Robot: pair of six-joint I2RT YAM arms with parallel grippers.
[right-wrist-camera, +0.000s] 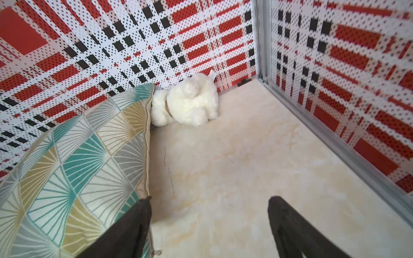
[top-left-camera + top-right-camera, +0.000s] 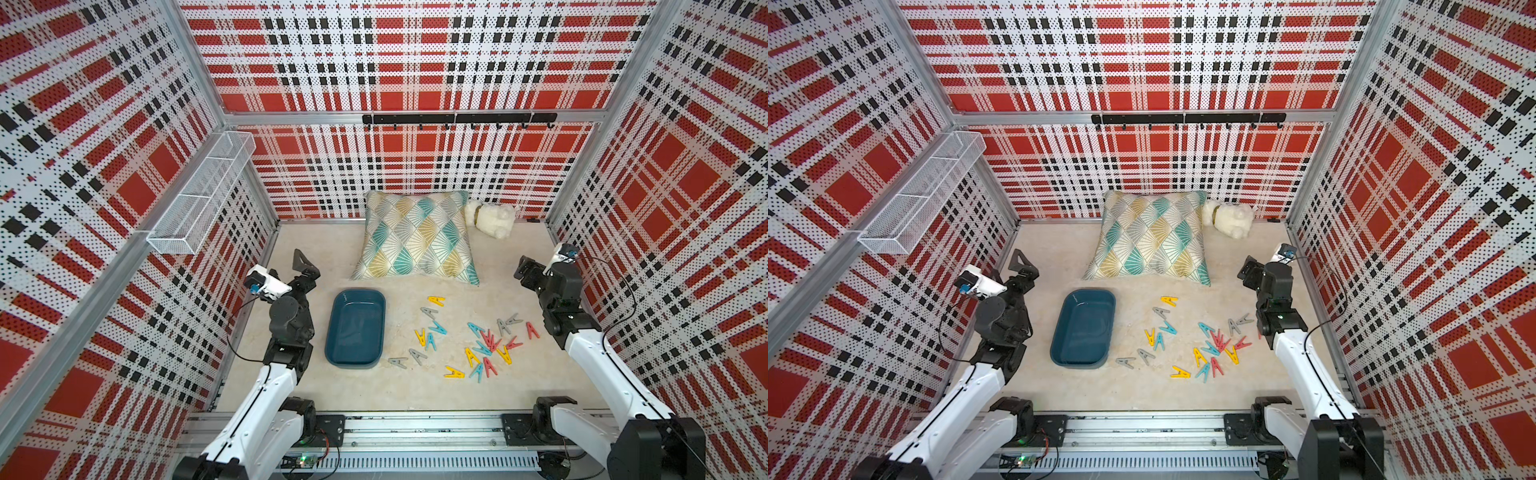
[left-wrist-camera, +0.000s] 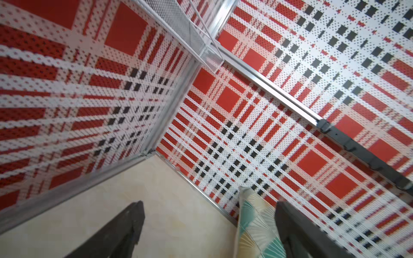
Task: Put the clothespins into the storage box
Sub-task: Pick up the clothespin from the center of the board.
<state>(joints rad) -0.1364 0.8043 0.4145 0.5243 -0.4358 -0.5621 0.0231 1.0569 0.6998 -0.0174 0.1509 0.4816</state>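
Observation:
Several clothespins in yellow, teal, red and grey lie scattered on the beige table in both top views, from a yellow one (image 2: 436, 300) (image 2: 1169, 300) down to another yellow one (image 2: 454, 372) (image 2: 1179, 372). A red clothespin (image 2: 532, 330) lies closest to the right arm. The dark teal storage box (image 2: 355, 328) (image 2: 1084, 328) sits left of them with nothing inside. My left gripper (image 2: 306, 268) (image 3: 209, 204) hangs open above the table, left of and behind the box. My right gripper (image 2: 524, 270) (image 1: 211, 198) is open too, raised behind the pins near the right wall. Neither wrist view shows pins or box.
A patterned pillow (image 2: 419, 237) (image 1: 73, 160) leans at the back, with a white plush toy (image 2: 490, 218) (image 1: 190, 102) beside it. A white wire-mesh basket (image 2: 203, 195) hangs on the left wall. A black hook rail (image 2: 457, 119) runs along the back wall.

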